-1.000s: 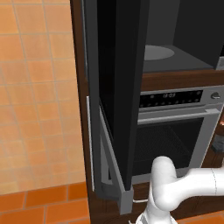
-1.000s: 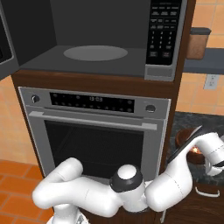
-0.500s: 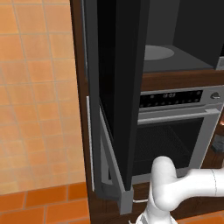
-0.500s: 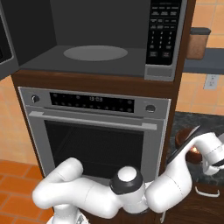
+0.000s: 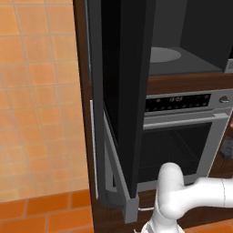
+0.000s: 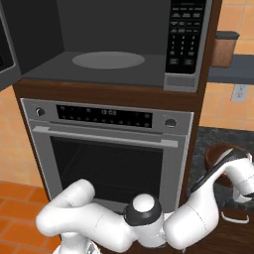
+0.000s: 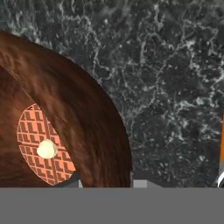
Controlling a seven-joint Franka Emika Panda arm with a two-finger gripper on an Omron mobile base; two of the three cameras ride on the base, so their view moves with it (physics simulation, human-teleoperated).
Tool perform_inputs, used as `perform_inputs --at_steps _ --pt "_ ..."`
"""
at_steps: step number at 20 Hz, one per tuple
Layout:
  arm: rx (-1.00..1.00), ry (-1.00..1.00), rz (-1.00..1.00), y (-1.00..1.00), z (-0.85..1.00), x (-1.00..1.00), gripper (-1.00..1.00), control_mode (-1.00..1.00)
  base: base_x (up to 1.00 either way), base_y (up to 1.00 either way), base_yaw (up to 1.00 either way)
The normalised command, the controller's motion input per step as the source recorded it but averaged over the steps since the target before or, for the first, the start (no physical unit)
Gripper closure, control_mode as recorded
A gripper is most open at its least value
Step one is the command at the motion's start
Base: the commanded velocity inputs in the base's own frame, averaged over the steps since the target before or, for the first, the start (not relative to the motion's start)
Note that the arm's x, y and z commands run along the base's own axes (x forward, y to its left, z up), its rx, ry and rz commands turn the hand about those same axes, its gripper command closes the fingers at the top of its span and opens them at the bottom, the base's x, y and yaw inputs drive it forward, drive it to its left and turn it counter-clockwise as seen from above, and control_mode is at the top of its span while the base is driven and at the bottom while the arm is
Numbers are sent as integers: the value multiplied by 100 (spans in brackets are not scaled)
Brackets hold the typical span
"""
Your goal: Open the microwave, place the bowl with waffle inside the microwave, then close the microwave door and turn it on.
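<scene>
Narrowed from wide since a second ago, and settled a little lower over the bowl (image 7: 87,113) in the right base view; bowl also found displaced a little to the right. Found resting on dark speckled counter (image 7: 175,87) to the right of the oven (image 6: 109,149), well below and well apart from the microwave (image 6: 49,69). Seen in the right base view as a brown rim (image 6: 216,158) partly hidden behind the white hand. Contains a round orange waffle (image 7: 41,148) lying flat on the bottom, with a pale pat at its centre. Judged upright, mouth facing up toward the hand. No long axis to report, being round, so no preferred grip direction around the rim. Gripper (image 7: 107,183) noted with jaws drawn narrow astride the wall of the bowl, one tip inside and one outside, both looking in contact. Firmness of the pinch not verifiable from the hand view. Step in hand judged as securing the bowl for the lift. Recommended: finish the squeeze before any upward travel. Lift straight up and keep the rim level so the waffle stays seated. Avoid twisting on a one-sided rim grip, since the far side may sag. Beyond that, microwave door (image 5: 123,91) recorded swung fully open to the left, edge-on in the left base view. Cavity and turntable (image 6: 108,60) unobstructed. Advised to approach high and from the front, then set down centred on the turntable.
</scene>
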Motion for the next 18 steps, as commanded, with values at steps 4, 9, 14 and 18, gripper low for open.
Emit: perform_inputs --at_steps 4,9,14,18 --pt "0 -24 -22 -39 19 -30 100 -100 0 0 0" --pt "0 -17 -27 -37 40 -47 100 -100 0 0 0" --pt "0 -15 -19 -7 51 -75 100 -100 0 0 0" --pt "0 -11 1 25 33 -98 100 -100 0 0 0"
